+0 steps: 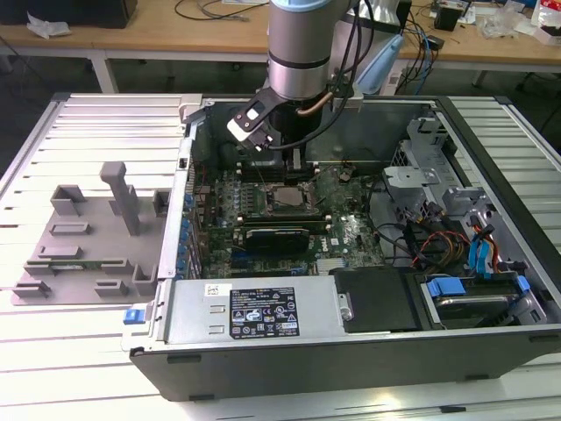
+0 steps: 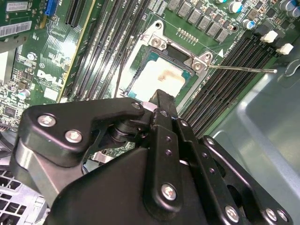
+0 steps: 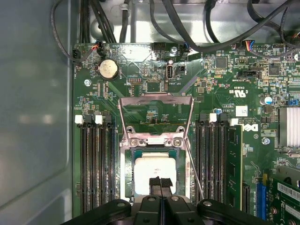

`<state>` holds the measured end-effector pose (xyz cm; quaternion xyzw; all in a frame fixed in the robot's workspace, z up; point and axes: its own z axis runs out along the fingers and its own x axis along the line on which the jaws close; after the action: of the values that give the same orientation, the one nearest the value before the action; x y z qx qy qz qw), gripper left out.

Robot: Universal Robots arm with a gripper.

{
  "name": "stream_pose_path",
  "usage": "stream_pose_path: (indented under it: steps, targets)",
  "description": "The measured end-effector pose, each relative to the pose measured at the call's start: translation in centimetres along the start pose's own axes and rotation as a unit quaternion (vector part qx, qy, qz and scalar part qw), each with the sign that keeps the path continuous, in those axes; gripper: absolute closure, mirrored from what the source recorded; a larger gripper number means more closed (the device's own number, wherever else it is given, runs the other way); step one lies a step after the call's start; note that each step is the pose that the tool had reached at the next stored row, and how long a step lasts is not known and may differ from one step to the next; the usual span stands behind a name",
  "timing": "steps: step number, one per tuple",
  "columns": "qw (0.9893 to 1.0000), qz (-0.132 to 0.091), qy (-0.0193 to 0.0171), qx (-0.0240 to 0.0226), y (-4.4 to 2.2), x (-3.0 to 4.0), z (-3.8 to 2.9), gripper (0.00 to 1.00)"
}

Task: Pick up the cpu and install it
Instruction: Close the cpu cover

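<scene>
First wrist view: the gripper [image 3: 160,183] had its two matte black fingers [image 3: 155,184] pinched tight together, nothing between them, right above the socket [image 3: 154,141]. The cpu [image 3: 154,165] lay flat inside that socket, a pale, glossy metal square. The thin steel load plate [image 3: 156,100] stood flipped open at the socket's hinge, with a slim wire lever [image 3: 193,171] alongside. Long black memory slots [image 3: 96,164] flanked the socket on the green motherboard [image 3: 211,89].

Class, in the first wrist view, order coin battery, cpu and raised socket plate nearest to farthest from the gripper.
1. cpu, in the socket at the gripper.
2. raised socket plate, beyond the socket.
3. coin battery, by the board's edge.
</scene>
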<state>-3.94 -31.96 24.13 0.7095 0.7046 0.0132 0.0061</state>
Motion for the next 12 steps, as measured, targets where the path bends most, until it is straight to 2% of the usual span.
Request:
stream_pose_path:
  steps: [5, 8, 12]
  targets:
    - [1.0, 0.0, 0.0, 0.0, 0.01, 0.0, -0.25, 0.89]
    - [1.0, 0.0, 0.0, 0.0, 0.03, 0.01, -1.07, 0.89]
    - [1.0, 0.0, 0.0, 0.0, 0.05, 0.01, -1.66, 0.89]
